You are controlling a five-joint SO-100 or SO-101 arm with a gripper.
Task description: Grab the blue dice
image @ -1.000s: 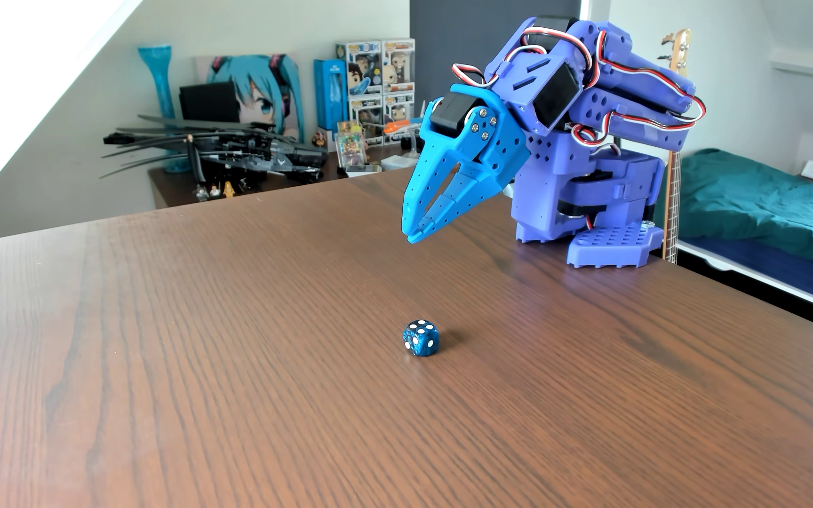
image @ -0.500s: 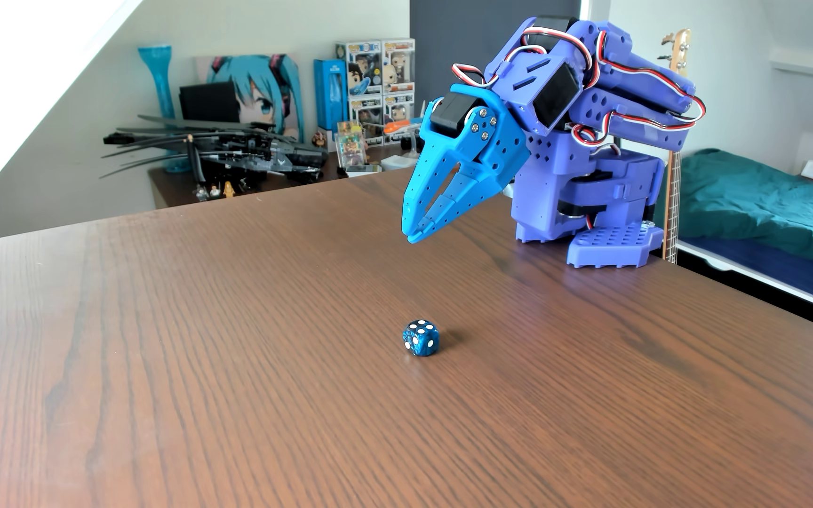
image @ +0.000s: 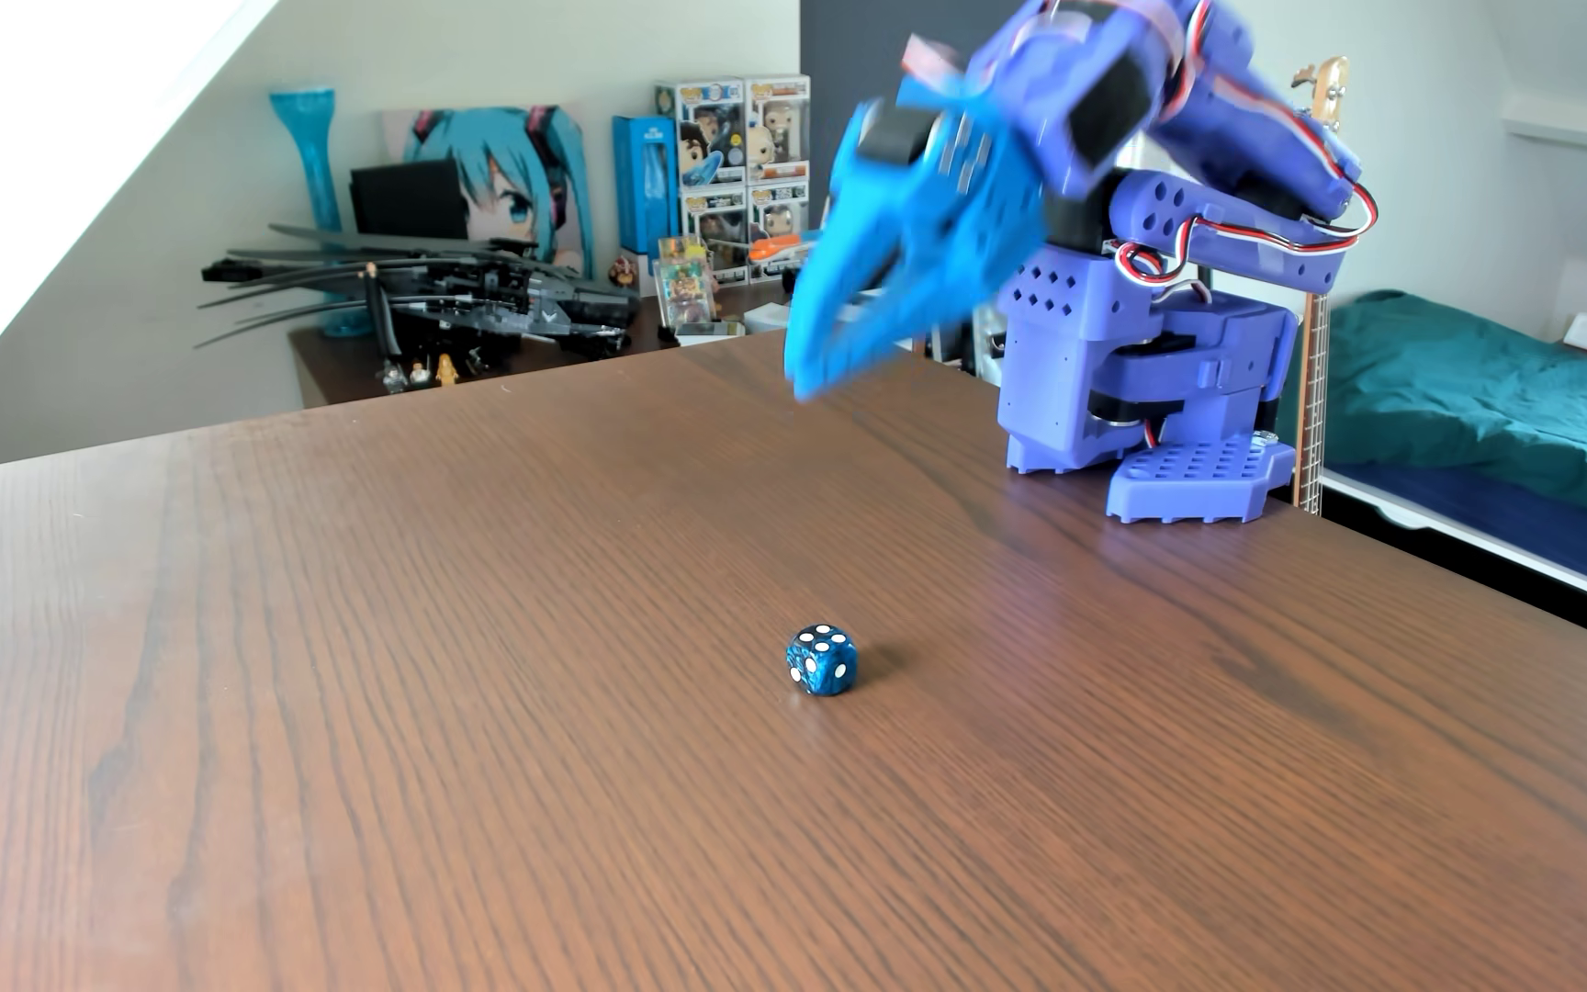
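The blue dice [image: 821, 660] lies on the brown wooden table [image: 389, 715], near its middle, with white pips showing on top and on its left face. My gripper [image: 806, 380], light blue and blurred by motion, hangs in the air over the far part of the table and points down and to the left. Its two fingers come together at the tips, with only a narrow slit higher up, and nothing is between them. It is well behind the dice, clearly apart from it. The purple arm base [image: 1152, 401] stands at the table's far right edge.
The table's far edge runs behind the gripper. Beyond it stands a lower desk with a black model aircraft [image: 484, 296], boxed figures [image: 742, 172] and a blue vase [image: 317, 191]. A bed [image: 1486, 410] is at the right.
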